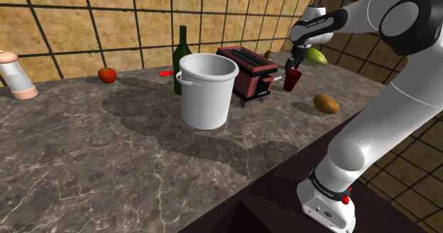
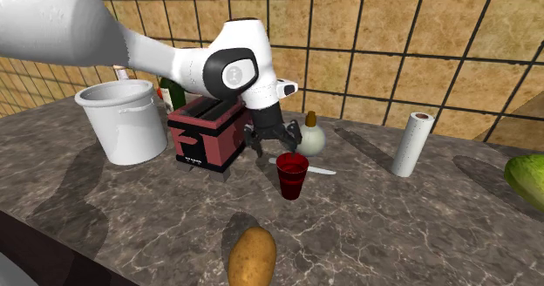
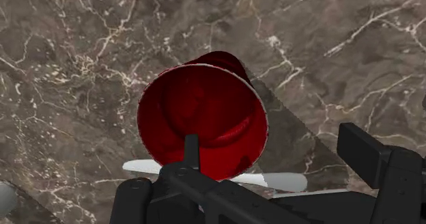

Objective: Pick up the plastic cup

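Note:
A dark red cup (image 1: 292,80) stands upright on the marble counter, just beside the red toaster (image 1: 247,72). My black gripper (image 1: 297,58) hangs open right above it, pointing down. In the second exterior view the gripper (image 2: 271,144) hovers a little above and toward the toaster side of the cup (image 2: 292,176). In the wrist view the cup's mouth (image 3: 201,117) faces me. One finger (image 3: 191,149) lies over the cup's opening and the other stands outside its rim, so part of the rim sits within the gripper (image 3: 274,146). Nothing is held.
A white bucket (image 1: 206,89) and a green bottle (image 1: 182,57) stand past the toaster. A potato (image 2: 252,255) lies near the counter's edge. A white knife (image 2: 319,169), a pale round bottle (image 2: 311,136) and a paper roll (image 2: 411,144) sit behind the cup. A tomato (image 1: 107,74) lies far off.

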### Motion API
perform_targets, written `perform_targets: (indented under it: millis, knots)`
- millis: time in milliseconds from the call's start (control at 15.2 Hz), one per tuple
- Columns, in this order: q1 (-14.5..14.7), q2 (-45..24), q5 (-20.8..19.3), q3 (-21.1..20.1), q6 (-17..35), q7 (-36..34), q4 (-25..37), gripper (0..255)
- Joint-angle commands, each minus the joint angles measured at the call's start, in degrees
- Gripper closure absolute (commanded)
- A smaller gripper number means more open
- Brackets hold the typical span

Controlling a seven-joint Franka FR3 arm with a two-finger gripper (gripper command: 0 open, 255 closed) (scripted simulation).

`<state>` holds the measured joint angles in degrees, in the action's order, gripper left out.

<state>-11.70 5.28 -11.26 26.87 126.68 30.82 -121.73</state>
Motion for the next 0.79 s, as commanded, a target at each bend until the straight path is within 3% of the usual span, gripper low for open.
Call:
perform_targets:
  millis: [0,528,594,726]
  knots:
    - [-0.28,-1.54,0.66,0.56,1.62,0.83,0.06,0]
    - [-0.46,-3.76,1.32,0.87,6.70,0.91,-2.96,0]
    - [-0.44,-3.69,1.26,0.85,6.71,0.84,-3.04,255]
    - [-0.41,-3.70,1.27,0.82,6.63,0.80,-2.96,255]
